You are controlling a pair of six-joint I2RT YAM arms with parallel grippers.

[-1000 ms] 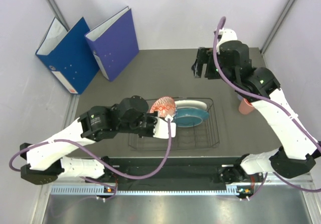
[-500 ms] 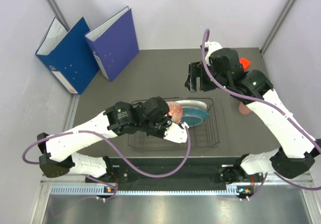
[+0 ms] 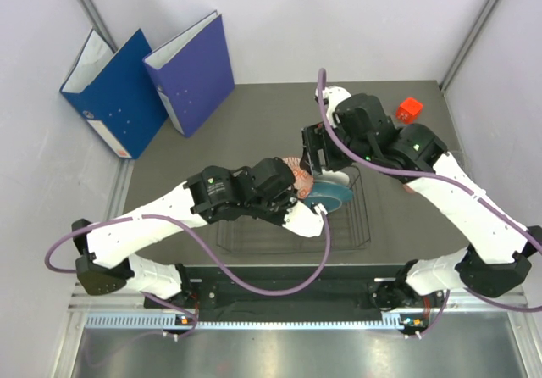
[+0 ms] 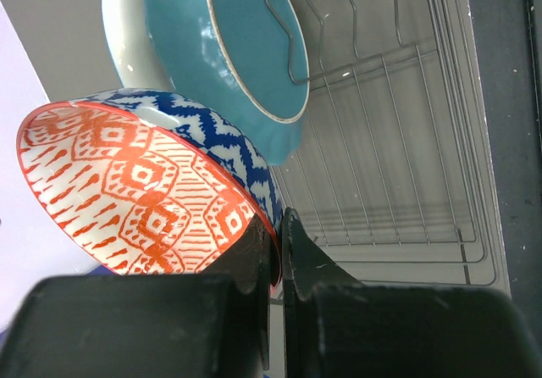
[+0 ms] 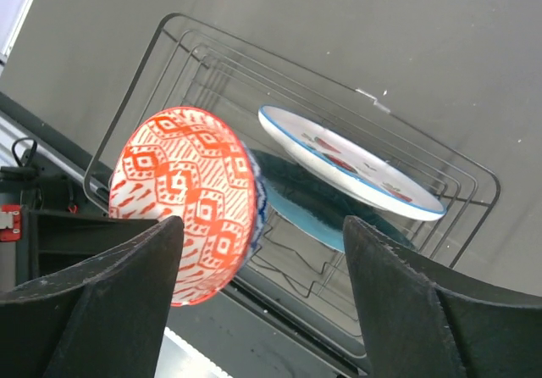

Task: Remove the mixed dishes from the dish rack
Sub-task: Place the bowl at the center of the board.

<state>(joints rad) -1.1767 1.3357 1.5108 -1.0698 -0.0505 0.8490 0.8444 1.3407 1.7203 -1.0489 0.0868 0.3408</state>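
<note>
While left fingers [image 4: 295, 247] pinch its rim, red-patterned bowl [image 4: 144, 191] tilted, blue zigzag outside, right fingers [image 5: 398, 289] spread empty

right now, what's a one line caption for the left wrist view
Left gripper shut on the rim of the red-patterned bowl, beside the teal plate standing in the wire dish rack.

Glossy glazed bowl [image 4: 144, 191] and teal plate [image 4: 246, 47]; thin metal-wire rack [image 4: 389, 244]
</note>
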